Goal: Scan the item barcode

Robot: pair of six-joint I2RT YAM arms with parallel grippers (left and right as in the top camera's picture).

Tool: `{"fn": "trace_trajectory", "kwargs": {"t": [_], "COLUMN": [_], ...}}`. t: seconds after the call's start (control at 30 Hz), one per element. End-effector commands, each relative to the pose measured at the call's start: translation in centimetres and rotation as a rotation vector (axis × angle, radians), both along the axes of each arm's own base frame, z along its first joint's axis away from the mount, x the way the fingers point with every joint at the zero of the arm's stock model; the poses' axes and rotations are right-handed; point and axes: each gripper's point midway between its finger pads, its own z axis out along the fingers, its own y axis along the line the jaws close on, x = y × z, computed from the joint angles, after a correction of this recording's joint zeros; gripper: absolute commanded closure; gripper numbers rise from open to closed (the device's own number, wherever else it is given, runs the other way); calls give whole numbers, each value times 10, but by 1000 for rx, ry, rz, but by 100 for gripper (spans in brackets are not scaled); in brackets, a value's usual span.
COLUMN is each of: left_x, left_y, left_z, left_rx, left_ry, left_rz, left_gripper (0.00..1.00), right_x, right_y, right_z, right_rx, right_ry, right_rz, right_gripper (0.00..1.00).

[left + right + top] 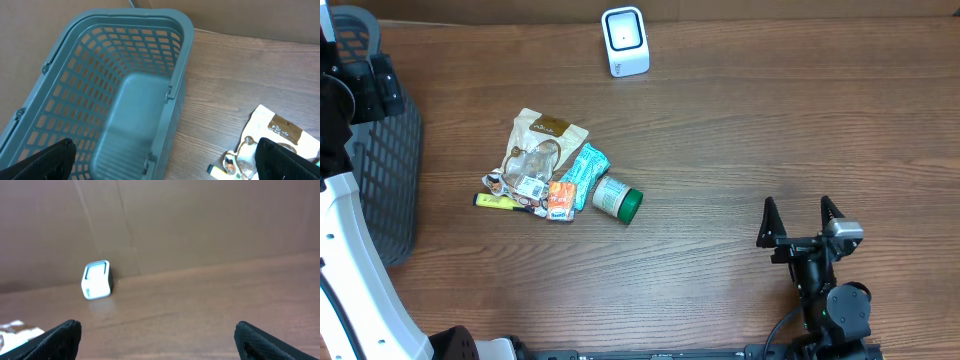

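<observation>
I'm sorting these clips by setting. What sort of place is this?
Most likely a mock shop checkout set up on a wooden table: a white barcode scanner stands at the far edge, a grey shopping basket sits at the left, and a pile of small grocery items lies between them.

Overhead straight down on table (740, 120); left wrist high over basket (75, 100); right wrist low toward scanner (96, 280); both also in overhead.

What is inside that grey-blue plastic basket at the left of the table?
Nothing shows inside the grey-blue plastic lattice basket: only its bare floor and slotted walls. Its near end lies outside the picture, so it is unseen.
</observation>
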Motion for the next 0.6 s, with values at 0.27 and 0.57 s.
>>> {"fn": "trace_trajectory", "kwargs": {"t": [0.27, 0.57], "left_x": [0, 0], "left_y": [4, 4], "left_z": [1, 1], "left_rx": [16, 16], "left_ry": [5, 5], "left_rz": [3, 3], "left_gripper": [0, 0], "right_x": [-11, -26], "right_y": [43, 65], "right_z": [20, 80], "right_rx": [10, 3], "right_ry": [-39, 31], "right_rz": [258, 409], "right_gripper": [0, 0]}}
